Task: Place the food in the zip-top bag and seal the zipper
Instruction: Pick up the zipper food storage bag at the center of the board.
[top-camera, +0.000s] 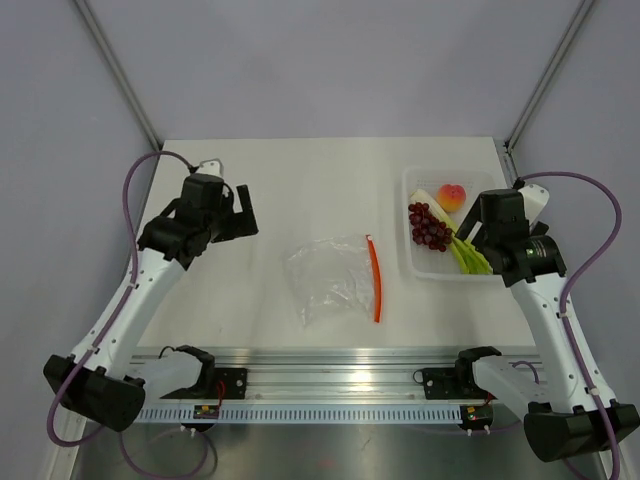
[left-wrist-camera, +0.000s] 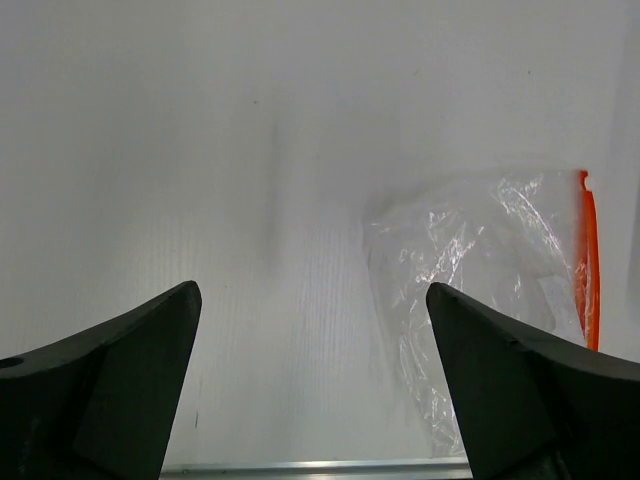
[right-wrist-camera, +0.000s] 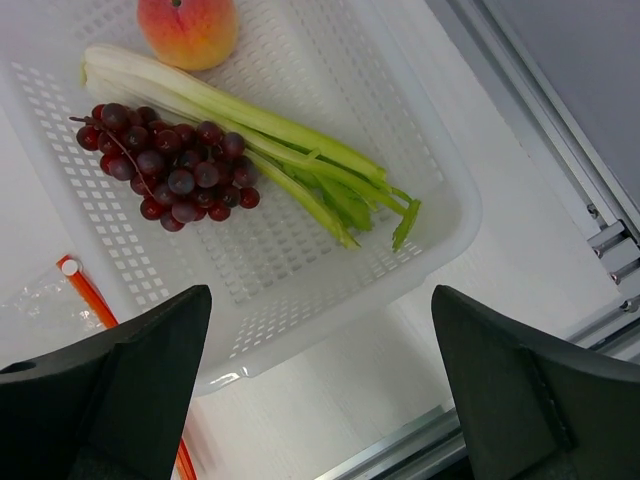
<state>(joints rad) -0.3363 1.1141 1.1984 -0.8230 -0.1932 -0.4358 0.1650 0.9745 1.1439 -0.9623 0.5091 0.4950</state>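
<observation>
Overhead view: zip-top bag (top-camera: 328, 278) lies flat, apparently empty, at centre of the surface (top-camera: 280, 180), with the zipper (top-camera: 375, 278) along its 3 o'clock edge. Grapes (top-camera: 430, 227), stalks (top-camera: 468, 256) and peach (top-camera: 452, 197) rest in a tray (top-camera: 432, 273) at 2 o'clock.

Left wrist view: left hand (left-wrist-camera: 312, 300), fingers apart, holds nothing; the bag lies at 3 o'clock.

Right wrist view: right hand (right-wrist-camera: 320, 295), fingers apart, hovers above the tray's near rim.

Step judged: first pick-up. The next move calls for lowering onto the bag.
</observation>
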